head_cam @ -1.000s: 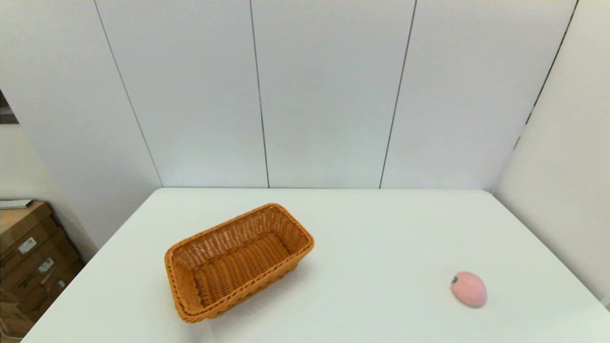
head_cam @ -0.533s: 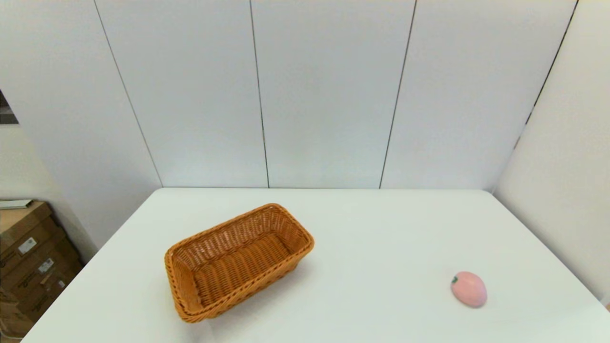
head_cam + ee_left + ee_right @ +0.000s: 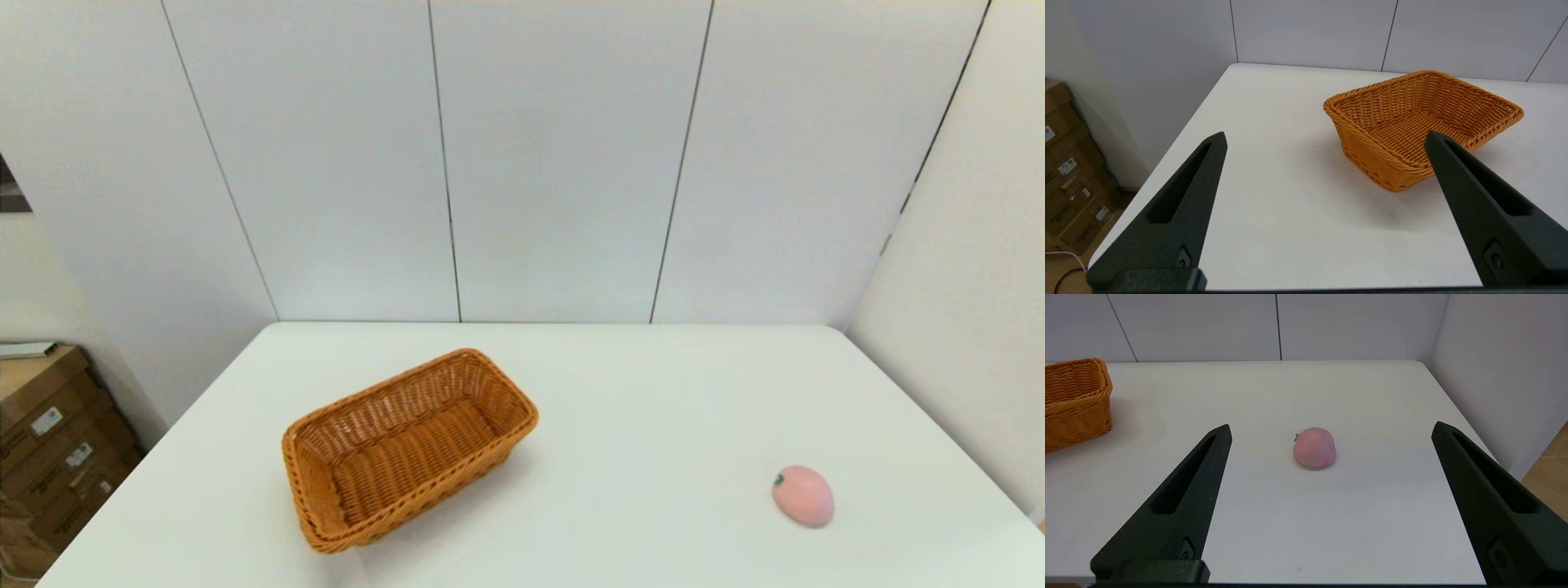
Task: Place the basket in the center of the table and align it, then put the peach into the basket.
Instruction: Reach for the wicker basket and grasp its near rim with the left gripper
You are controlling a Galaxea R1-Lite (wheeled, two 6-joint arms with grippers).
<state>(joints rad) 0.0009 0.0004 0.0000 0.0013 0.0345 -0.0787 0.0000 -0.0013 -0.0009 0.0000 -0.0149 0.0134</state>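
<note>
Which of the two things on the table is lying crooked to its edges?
The basket: its long sides run diagonally across the table. The peach is just a small rounded lump.

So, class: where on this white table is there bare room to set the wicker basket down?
The white table is bare between the orange-brown woven basket and the pale pink toy peach, and behind both toward the wall. The left side holds the basket, askew.
</note>
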